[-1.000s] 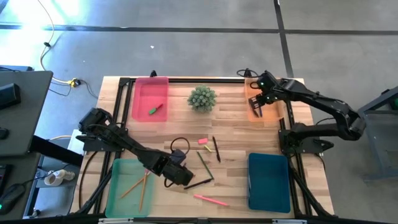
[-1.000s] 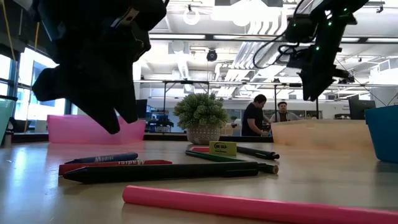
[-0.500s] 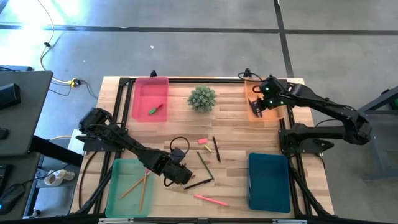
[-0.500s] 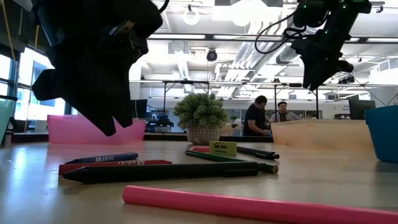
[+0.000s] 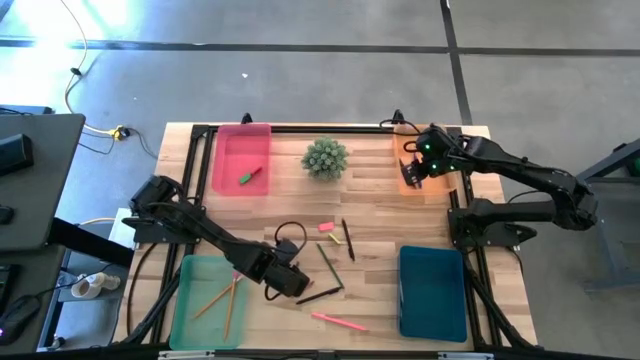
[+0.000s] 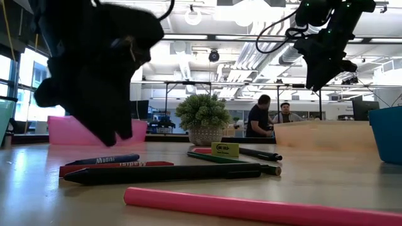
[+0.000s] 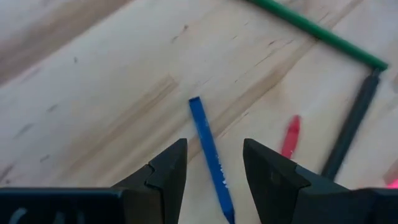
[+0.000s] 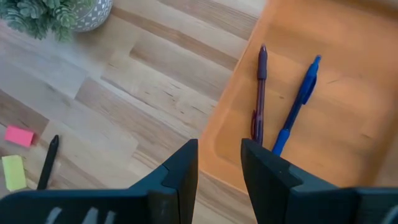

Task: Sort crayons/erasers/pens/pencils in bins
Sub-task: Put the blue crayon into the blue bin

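High view: my right gripper [image 5: 412, 172] hangs over the near edge of the shallow translucent orange bin [image 5: 404, 148]; a second ago it sat deeper over that bin, so the arm has pulled back slightly toward the table's middle. My left gripper [image 5: 297, 287] is low over the wooden table [image 5: 380, 215], just beside the black pen [image 5: 318, 294], barely shifted. The light green bin [image 5: 190, 295] holds two orange wood-coloured pencils. The pink bin [image 5: 240, 158] holds a small green piece. The teal-blue bin [image 5: 432, 290] looks empty. A pink-red pencil [image 5: 338, 321] lies near the front edge.

Low view: the left gripper's dark bulk [image 6: 100, 69] has tilted a little since the previous frame and hovers above the dark blue crayon [image 6: 100, 159] and red crayon [image 6: 116, 167]. The right gripper [image 6: 320, 53] hangs high over the orange bin [image 6: 323, 135]. Two people stand far behind.

Left wrist view: fingers [image 7: 165, 174] spread apart, empty, straddling the blue crayon [image 7: 210, 155]. Red crayon [image 7: 288, 135] and dark green pencil [image 7: 317, 34] lie beyond.

Right wrist view: fingers [image 8: 180, 165] parted, holding nothing. A purple pen [image 8: 259, 93] and a blue pen [image 8: 298, 102] rest inside the orange bin [image 8: 348, 68]. Pink eraser [image 8: 18, 135] and yellowish eraser [image 8: 12, 172] remain on the table, beside a black pen.

Judgement: pen drop looks finished; blue crayon is probably the left arm's next pick.
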`<act>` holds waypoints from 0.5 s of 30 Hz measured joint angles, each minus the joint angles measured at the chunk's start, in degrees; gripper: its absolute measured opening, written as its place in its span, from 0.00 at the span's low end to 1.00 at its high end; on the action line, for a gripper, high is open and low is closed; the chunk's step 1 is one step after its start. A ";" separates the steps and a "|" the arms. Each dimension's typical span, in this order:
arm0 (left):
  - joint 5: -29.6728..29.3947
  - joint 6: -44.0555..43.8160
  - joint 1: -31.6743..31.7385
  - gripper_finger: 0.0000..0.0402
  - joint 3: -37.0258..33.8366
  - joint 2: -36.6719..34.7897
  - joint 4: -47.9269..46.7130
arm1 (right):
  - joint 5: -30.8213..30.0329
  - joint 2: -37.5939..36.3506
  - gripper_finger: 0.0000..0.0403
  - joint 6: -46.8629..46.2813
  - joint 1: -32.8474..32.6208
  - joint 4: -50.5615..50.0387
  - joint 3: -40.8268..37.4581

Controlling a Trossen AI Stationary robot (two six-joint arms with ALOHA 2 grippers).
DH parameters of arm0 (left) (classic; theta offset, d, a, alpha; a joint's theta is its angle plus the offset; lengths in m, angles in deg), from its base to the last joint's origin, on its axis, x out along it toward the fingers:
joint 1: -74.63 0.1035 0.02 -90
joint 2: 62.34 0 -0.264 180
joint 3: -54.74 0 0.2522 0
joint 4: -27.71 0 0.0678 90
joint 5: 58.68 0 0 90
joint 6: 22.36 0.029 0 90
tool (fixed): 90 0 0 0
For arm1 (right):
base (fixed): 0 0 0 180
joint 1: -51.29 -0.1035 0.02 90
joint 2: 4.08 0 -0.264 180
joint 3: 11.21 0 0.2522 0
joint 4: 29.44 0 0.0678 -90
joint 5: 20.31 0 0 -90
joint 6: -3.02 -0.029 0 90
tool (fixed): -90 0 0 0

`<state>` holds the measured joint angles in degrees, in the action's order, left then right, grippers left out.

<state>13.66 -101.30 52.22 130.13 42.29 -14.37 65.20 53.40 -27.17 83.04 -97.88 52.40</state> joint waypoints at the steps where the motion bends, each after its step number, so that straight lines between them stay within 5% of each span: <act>1: 0.27 -0.53 0.00 0.36 0.00 0.67 -0.10 | 0.00 0.00 0.28 0.00 0.00 0.00 0.00; 15: 0.29 -0.48 0.07 0.36 0.35 4.12 -2.96 | -0.04 0.00 0.28 0.05 0.00 0.02 -0.02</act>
<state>13.96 -101.78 52.29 130.48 46.41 -17.33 65.15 53.40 -27.12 83.04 -97.86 52.38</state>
